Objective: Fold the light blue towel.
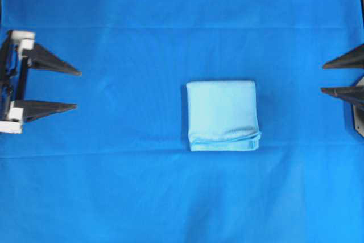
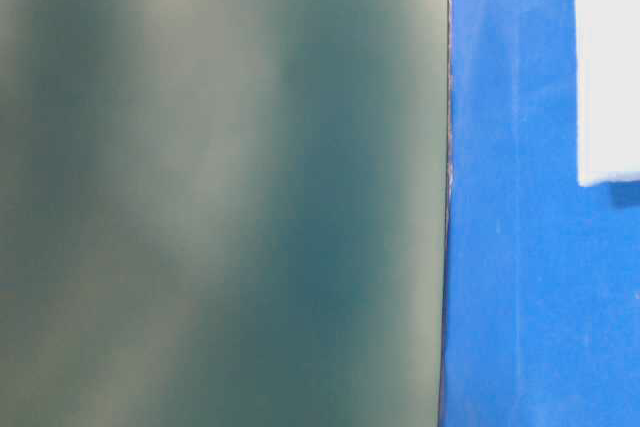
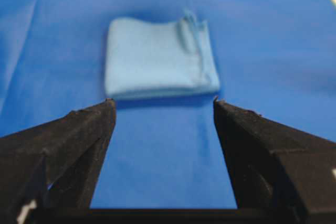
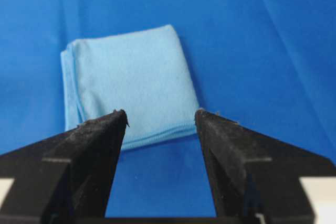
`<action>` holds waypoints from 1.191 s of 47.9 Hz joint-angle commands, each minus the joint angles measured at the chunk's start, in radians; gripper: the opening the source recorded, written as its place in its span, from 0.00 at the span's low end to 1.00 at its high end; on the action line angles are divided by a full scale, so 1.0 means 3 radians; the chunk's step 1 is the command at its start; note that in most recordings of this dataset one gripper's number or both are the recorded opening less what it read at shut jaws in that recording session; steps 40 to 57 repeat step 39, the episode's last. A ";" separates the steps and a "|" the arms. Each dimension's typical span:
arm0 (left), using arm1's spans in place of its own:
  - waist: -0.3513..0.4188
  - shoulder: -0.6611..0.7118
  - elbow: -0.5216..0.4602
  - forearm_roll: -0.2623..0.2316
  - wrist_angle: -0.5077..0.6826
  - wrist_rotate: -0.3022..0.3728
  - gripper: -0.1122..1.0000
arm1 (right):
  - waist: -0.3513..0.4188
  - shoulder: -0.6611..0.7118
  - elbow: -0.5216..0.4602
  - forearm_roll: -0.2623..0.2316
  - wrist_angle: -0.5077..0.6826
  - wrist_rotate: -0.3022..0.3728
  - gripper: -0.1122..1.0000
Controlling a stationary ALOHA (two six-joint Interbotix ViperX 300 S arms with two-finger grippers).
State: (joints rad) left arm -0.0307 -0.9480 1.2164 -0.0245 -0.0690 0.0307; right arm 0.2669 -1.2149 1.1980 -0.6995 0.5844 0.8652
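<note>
Folded light blue towel between two spread, empty grippers on a blue-covered desk.

The desk (image 1: pixel 114 197) wears a royal-blue covering (image 1: pixel 170 4) with a faint crease line across it, bare cloth running wide on every side. The light blue towel (image 1: pixel 222 114) lies folded into a compact square, well apart from both grippers, its stacked layered edges along the near side in the overhead view and a smooth fold opposite. The left gripper (image 1: pixel 77 90) sits at the left border, jaws wide and holding nothing, the towel straight ahead of its tips. The right gripper (image 1: pixel 324 78) sits at the right border, likewise spread, the towel ahead of it.
</note>
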 commanded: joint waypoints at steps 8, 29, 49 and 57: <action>0.0046 -0.0593 0.0424 -0.0005 -0.0026 -0.0015 0.74 | -0.0128 -0.0092 0.0210 -0.0036 -0.0240 0.0077 0.64; 0.0046 -0.0844 0.0583 -0.0005 -0.0005 -0.0056 0.73 | -0.0210 -0.0092 0.0245 -0.0036 -0.0322 0.0102 0.64; 0.0046 -0.0844 0.0583 -0.0005 -0.0005 -0.0056 0.74 | -0.0225 -0.0092 0.0245 -0.0036 -0.0317 0.0102 0.64; 0.0046 -0.0844 0.0583 -0.0005 -0.0005 -0.0056 0.74 | -0.0225 -0.0092 0.0245 -0.0036 -0.0317 0.0102 0.64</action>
